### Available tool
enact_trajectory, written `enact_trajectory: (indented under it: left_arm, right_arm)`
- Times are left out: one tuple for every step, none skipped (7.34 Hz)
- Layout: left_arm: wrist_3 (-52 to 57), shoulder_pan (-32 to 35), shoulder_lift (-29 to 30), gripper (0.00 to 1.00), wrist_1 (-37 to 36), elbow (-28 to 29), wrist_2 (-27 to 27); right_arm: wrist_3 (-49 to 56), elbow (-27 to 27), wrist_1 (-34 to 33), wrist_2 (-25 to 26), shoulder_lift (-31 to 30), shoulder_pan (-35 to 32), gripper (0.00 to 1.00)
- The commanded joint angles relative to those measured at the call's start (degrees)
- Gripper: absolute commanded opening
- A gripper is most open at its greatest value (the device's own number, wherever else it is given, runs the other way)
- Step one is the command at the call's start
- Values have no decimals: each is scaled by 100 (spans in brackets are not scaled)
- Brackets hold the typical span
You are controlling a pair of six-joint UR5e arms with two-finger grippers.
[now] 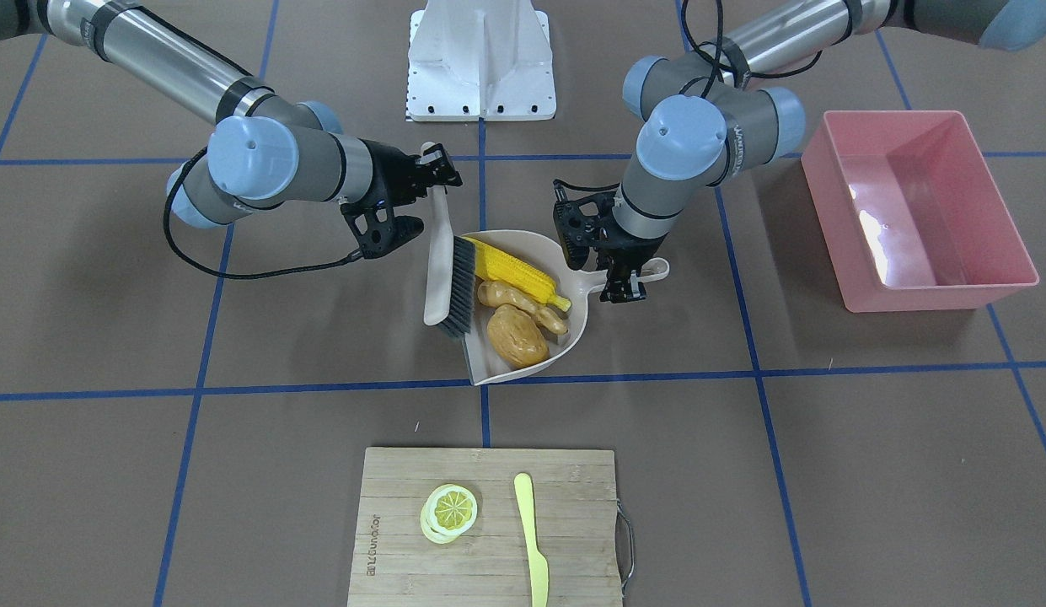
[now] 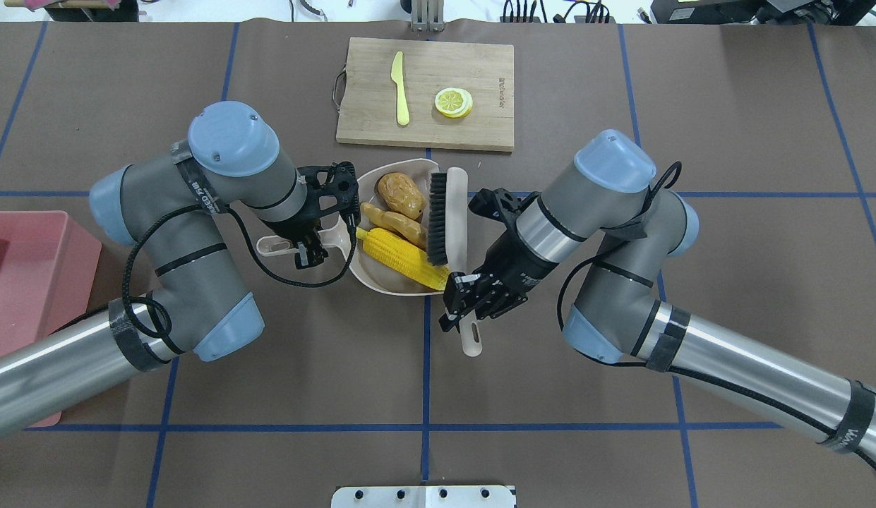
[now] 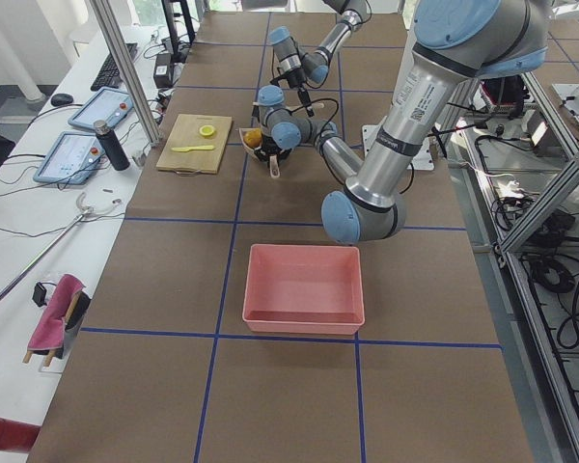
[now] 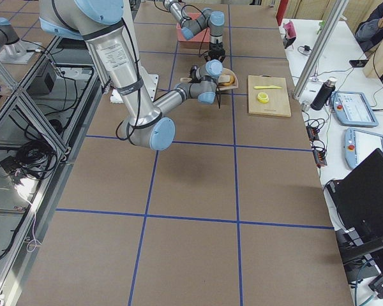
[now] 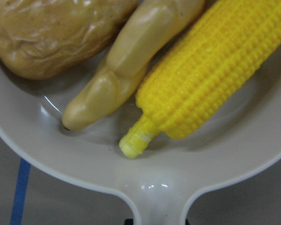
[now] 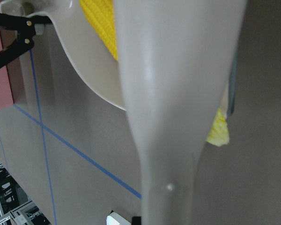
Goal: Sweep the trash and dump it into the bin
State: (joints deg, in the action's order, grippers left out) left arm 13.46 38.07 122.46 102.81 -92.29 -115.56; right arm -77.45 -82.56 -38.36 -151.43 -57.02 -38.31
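Note:
All three trash pieces lie in the beige dustpan (image 1: 573, 291): a yellow corn cob (image 1: 514, 271), a tan ginger-like root (image 1: 523, 305) and a brown potato (image 1: 516, 335). My left gripper (image 1: 625, 282) is shut on the dustpan's handle. The left wrist view looks straight into the dustpan (image 5: 154, 192) at the corn cob (image 5: 210, 70) and the root (image 5: 126, 70). My right gripper (image 2: 467, 303) is shut on the handle of the brush (image 2: 448, 219), whose dark bristles stand at the pan's open mouth beside the trash. The pink bin (image 1: 936, 297) stands apart, beyond my left arm.
A wooden cutting board (image 1: 489, 472) lies across the table from me, with a lemon slice (image 1: 449, 510) and a pale-yellow knife (image 1: 531, 539) on it. The white robot base plate (image 1: 480, 67) sits between the arms. Blue tape lines cross the brown table.

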Motion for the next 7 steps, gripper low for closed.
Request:
enact_trajectory:
  left_arm:
    - [-168,340,-396,0,257,-358,-10]
    - [-160,516,-589,0,249,-577,-19]
    - [-160,665,-774,0,170,-893,-19]
    - [-151,867,-932,0,-135,-1227,-1]
    - [-107,1008,-1221,0,-495,-1709,7]
    - [-98,1166,-1468,0,-716,-2027,-1]
    - [-46,1203,-1670,0,-1197,-2474,-1]
  right_arm:
    - [2,-32,4,-543,-133,-691,0]
    - [2,-49,4,-797,-265,-1017,0]
    - [2,-41,4,-1104,-536,-1368,0]
    - [2,-41,4,-1290,-826,-1633,0]
    - [2,3,4,-1466,-1159,-1775,0]
    - [-7,21,4,-1546,-1389,-1819,0]
    - [-15,12,4,-1617,-1696,-1846,0]
